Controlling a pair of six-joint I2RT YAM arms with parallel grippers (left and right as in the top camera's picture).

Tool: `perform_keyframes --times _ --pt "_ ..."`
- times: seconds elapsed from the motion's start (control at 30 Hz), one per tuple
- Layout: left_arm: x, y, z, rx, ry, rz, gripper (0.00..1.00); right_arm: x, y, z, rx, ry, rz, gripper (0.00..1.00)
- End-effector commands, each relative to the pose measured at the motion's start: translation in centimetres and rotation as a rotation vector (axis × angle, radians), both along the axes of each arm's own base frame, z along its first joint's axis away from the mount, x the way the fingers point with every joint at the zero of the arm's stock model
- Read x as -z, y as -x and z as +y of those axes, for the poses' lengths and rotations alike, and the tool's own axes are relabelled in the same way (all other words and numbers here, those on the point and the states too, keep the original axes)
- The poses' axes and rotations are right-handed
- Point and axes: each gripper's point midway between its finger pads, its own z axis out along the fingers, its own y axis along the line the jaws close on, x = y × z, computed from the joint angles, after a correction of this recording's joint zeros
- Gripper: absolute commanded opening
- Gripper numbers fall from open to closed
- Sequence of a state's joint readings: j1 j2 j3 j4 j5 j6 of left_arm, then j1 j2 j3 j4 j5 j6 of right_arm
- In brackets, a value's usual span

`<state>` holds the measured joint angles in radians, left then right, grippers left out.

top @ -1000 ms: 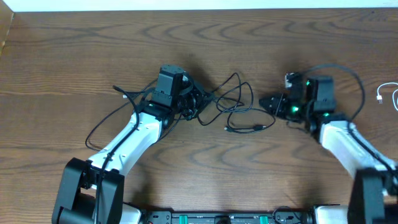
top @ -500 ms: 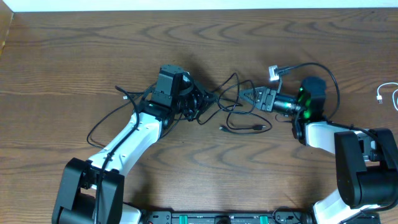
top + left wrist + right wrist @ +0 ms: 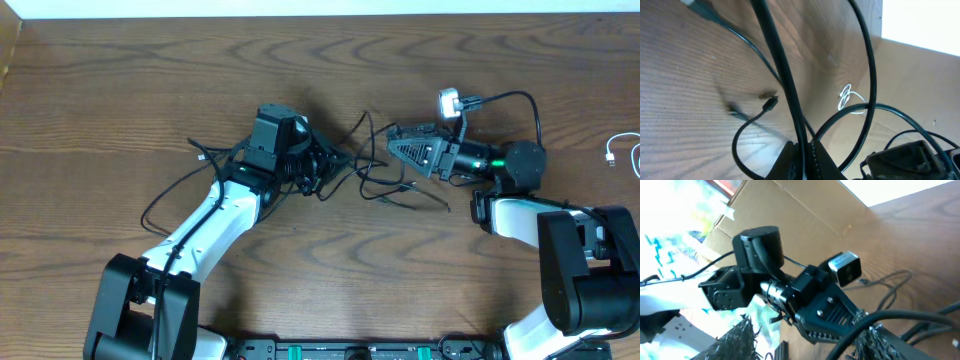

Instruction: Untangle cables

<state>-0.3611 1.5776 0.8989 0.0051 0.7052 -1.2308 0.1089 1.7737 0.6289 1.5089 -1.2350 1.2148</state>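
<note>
Several thin black cables (image 3: 372, 172) lie tangled at the table's middle, and a plug end (image 3: 440, 205) trails to the right. My left gripper (image 3: 318, 165) sits at the tangle's left side, shut on a black cable (image 3: 790, 95); in the left wrist view its jaws (image 3: 802, 152) pinch that cord. My right gripper (image 3: 392, 145) is rolled on its side at the tangle's right edge. In the right wrist view its fingers (image 3: 805, 332) are spread apart, and a black cable (image 3: 900, 317) lies across one finger. A white cable (image 3: 625, 150) lies at the far right.
A loose black cord (image 3: 165, 200) loops along my left arm. A small plug (image 3: 771, 103) rests on the wood in the left wrist view, and the white cable (image 3: 847, 97) shows far off. A cardboard wall (image 3: 805, 215) stands beyond the table.
My right gripper moved left to the tangle, then rolled on its side and rose. The loose loops shifted slightly left and the plug end shifted right. My left gripper stayed put.
</note>
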Motion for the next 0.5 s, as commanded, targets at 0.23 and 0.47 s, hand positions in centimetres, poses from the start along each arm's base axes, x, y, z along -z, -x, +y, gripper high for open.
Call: perform_keyframes --times 0.23,0.47 --pt "-0.8 0.0 -0.5 0.025 0.027 -0.006 0.08 1.3 1.1 0.8 -0.081 0.042 0.018 0.3" --pt "-0.6 -0.4 -0.1 0.003 0.011 -0.013 0.08 1.9 1.3 0.0 -0.109 0.061 0.047 0.02"
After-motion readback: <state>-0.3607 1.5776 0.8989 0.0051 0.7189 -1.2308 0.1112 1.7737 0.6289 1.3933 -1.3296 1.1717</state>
